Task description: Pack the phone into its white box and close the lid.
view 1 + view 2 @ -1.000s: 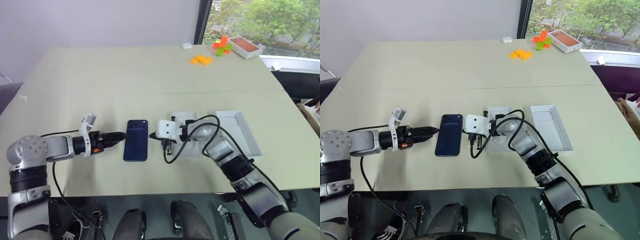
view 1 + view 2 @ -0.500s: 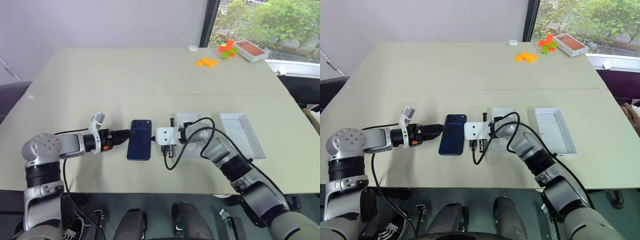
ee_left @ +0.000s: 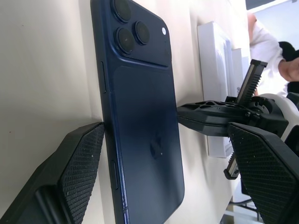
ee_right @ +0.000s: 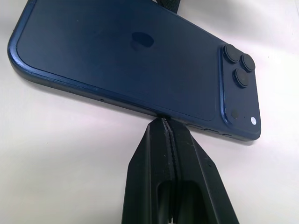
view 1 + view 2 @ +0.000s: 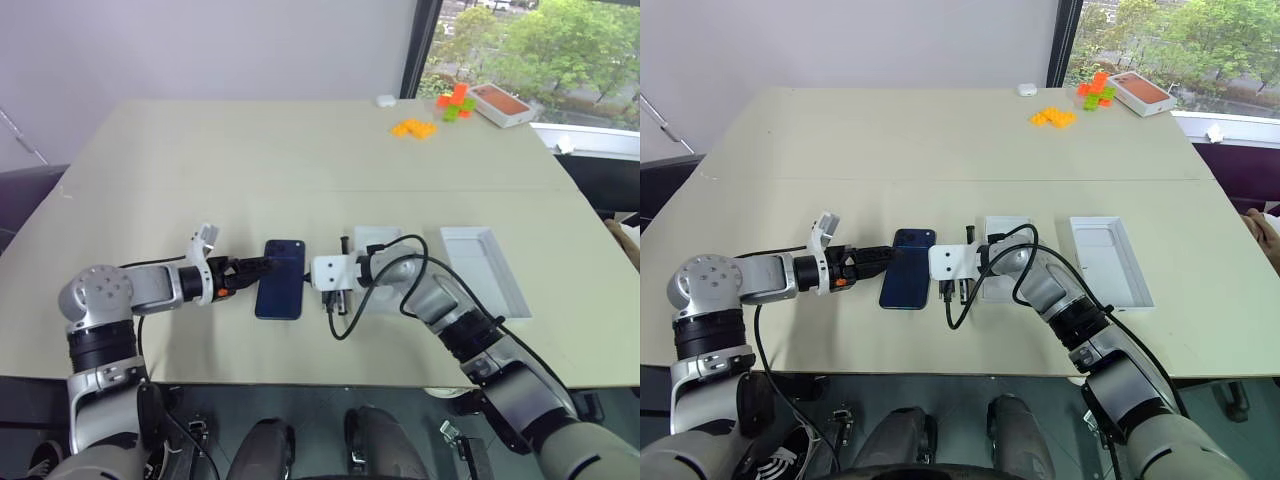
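The phone (image 5: pixel 280 279) is lying back-up on the table (image 5: pixel 250 150), its camera cluster at the far end, and everything else is sitting relative to it. The left gripper (image 5: pixel 262 266) is reaching in from the phone's left side with its fingers (image 3: pixel 77 168) spread wide, one pad right against the phone's left edge and the other hanging above the phone's back, so it is bracketing the phone without clamping it. The right gripper (image 4: pixel 164 122) is coming from the phone's right side with its two fingers pressed fully together, holding nothing, and the joined tip is touching the phone's right long edge near the middle. Just beyond that gripper, on the phone's right, the white box (image 5: pixel 372 240) is resting flat on the table, partly covered by the right arm and its cable. Further right of the phone, past the box, the lid (image 5: pixel 484 270) is lying with its plain white inside facing up.
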Controlling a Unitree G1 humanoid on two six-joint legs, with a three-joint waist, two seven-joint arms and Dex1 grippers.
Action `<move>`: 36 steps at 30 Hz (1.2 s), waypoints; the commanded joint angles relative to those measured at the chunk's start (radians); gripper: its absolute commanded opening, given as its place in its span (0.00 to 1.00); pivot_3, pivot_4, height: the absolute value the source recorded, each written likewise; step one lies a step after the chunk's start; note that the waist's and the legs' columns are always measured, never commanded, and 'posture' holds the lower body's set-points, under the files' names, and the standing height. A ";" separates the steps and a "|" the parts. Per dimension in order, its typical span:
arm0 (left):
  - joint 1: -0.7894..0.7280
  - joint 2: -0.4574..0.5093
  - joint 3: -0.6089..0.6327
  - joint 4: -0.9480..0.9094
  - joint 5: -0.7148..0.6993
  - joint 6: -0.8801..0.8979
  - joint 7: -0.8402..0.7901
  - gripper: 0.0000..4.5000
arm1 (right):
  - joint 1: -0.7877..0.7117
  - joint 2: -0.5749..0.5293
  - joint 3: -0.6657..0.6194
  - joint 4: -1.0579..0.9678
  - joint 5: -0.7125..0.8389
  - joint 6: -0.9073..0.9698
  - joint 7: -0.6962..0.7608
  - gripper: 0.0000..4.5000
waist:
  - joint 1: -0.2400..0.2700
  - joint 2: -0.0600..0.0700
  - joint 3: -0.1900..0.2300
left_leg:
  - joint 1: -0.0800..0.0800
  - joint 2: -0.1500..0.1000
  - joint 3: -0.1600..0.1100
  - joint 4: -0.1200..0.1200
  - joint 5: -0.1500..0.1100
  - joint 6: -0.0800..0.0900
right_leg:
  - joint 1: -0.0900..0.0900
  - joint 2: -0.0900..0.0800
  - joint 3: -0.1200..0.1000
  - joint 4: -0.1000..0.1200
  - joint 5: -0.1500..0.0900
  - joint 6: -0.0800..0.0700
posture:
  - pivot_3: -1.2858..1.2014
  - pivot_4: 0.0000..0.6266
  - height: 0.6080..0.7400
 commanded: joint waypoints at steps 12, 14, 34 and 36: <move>0.000 -0.017 0.003 -0.010 -0.124 0.036 0.020 0.98 | 0.001 0.018 0.013 -0.012 -0.004 -0.017 0.004 0.00 | -0.003 0.000 0.000 | -0.001 0.000 0.000 0.000 0.000 0.000 | -0.001 0.000 0.000 0.000 0.000 0.000 | 0.52 0.24 1.00; 0.004 -0.025 0.024 0.005 -0.129 0.036 0.026 0.98 | 0.001 0.018 0.012 -0.012 -0.004 -0.017 0.004 0.00 | -0.004 0.000 0.000 | -0.001 0.000 0.000 0.000 0.000 0.000 | -0.001 0.000 0.000 -0.001 0.000 0.000 | 0.52 0.24 1.00; 0.038 -0.044 0.068 0.010 -0.232 0.036 0.055 0.98 | -0.006 0.021 0.007 -0.004 -0.011 -0.027 0.005 0.00 | -0.003 -0.001 0.001 | -0.002 0.000 0.000 -0.001 0.000 0.000 | -0.002 0.000 0.000 -0.001 0.000 0.000 | 0.52 0.24 1.00; 0.030 -0.074 0.106 0.006 -0.246 0.035 0.066 0.98 | -0.005 0.020 0.006 -0.005 -0.012 -0.027 0.005 0.00 | -0.003 -0.001 0.001 | -0.002 0.000 -0.001 -0.001 0.000 0.000 | -0.002 0.000 -0.001 -0.001 0.000 0.000 | 0.52 0.24 1.00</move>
